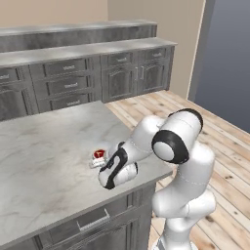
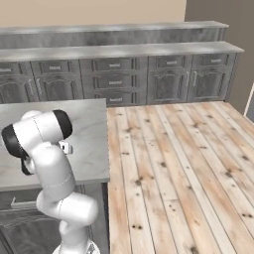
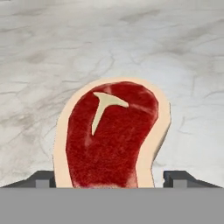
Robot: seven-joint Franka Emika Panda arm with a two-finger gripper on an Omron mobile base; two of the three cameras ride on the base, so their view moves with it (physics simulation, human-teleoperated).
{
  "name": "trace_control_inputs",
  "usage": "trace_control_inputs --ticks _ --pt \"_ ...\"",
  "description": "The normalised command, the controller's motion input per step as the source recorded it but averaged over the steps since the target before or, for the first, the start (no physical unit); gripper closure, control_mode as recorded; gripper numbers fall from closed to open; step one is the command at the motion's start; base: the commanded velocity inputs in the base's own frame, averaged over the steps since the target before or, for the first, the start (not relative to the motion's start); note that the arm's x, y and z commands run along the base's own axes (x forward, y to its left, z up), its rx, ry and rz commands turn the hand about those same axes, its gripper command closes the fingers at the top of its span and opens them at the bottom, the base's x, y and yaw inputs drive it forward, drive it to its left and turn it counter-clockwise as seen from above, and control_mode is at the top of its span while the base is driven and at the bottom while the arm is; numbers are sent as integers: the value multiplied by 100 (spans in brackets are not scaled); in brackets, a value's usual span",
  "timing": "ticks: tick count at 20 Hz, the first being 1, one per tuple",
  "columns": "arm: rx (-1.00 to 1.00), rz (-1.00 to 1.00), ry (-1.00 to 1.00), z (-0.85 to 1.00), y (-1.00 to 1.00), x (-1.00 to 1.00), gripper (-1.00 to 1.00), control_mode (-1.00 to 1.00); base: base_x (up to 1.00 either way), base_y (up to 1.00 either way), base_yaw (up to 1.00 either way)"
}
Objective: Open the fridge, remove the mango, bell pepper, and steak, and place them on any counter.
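On the wide light grey marble-patterned bench (image 1: 44, 161), near its edge closest to the robot, the small flat red slab of steak with a pale whitish rim (image 3: 111, 135) is lying just in front of the claw (image 3: 111, 178). Seen from the hand camera, the meat is sitting at about six o'clock in the frame, running up toward the centre, with a pale T-shaped bone mark at roughly twelve o'clock on its face. The two dark finger tips are standing apart at seven and five o'clock, each clear of the steak's sides, so the claw is spread open and gripping nothing. From the left base camera the steak (image 1: 99, 156) is showing as a small red spot beside the bent white arm, resting flat on the marble. Judging by this, the steak's delivery is looking finished or nearly so. Neither mango nor pepper is lying on the visible stretch of bench, so whether those two are already placed cannot be told.
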Motion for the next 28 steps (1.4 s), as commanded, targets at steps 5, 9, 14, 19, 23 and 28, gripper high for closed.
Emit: trace_control_inputs --ticks 5,9,14,19,23,28 --pt "0 -8 -4 93 0 -30 -100 -100 0 0 0" --pt "0 -10 -5 100 0 -49 -100 -100 0 0 0" --pt "0 -9 -5 100 0 -34 -100 -100 0 0 0" --pt "0 -8 -9 100 0 -7 -100 -100 0 0 0" --pt "0 -8 -6 100 0 -1 -100 -100 0 0 0" --pt "0 -5 8 97 -21 -31 -100 -100 0 0 0"
